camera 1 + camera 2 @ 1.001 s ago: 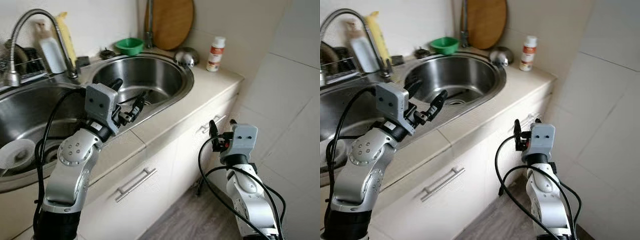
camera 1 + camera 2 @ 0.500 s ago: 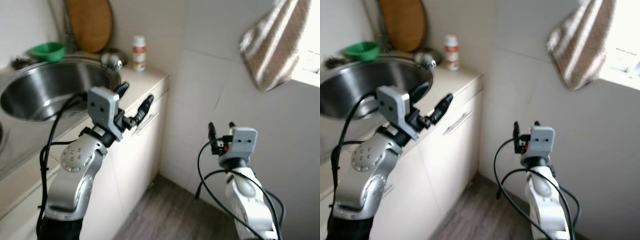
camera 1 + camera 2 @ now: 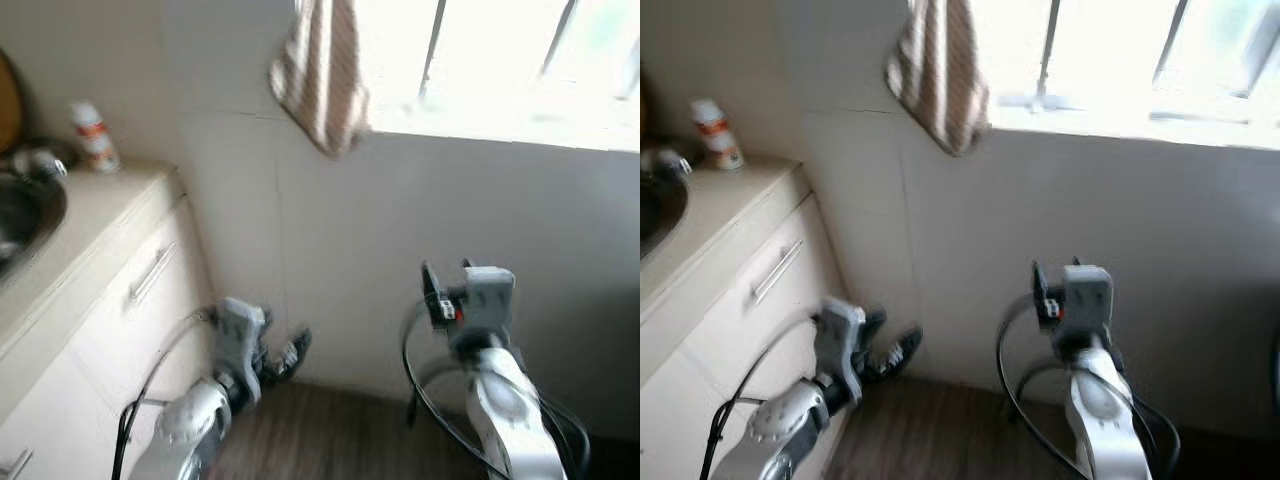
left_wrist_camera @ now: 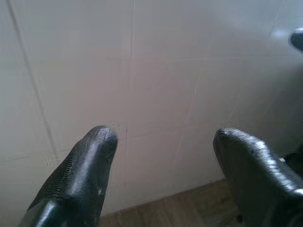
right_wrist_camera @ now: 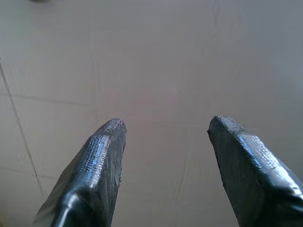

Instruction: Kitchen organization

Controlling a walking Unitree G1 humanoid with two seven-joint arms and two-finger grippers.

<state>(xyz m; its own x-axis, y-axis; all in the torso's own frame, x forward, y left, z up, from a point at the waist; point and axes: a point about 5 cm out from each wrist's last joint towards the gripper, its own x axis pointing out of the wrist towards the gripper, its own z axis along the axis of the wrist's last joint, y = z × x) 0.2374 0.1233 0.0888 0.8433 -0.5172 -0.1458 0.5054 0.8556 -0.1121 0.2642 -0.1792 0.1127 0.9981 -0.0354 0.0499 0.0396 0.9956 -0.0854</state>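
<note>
end effectors facing a tiled wall [image 3: 330, 230]
left end effector [image 4: 161, 142] and right end effector [image 5: 165, 132] both gape wide, empty, below the striped towel [image 3: 320, 75].

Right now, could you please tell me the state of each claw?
Left claw: open, holding nothing, facing the tiled wall.
Right claw: open, holding nothing, also facing the wall.

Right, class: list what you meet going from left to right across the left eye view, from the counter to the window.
Sink edge → white bottle with red label → cabinet drawer handle → left pincer → striped hanging towel → right pincer → window bars.
</note>
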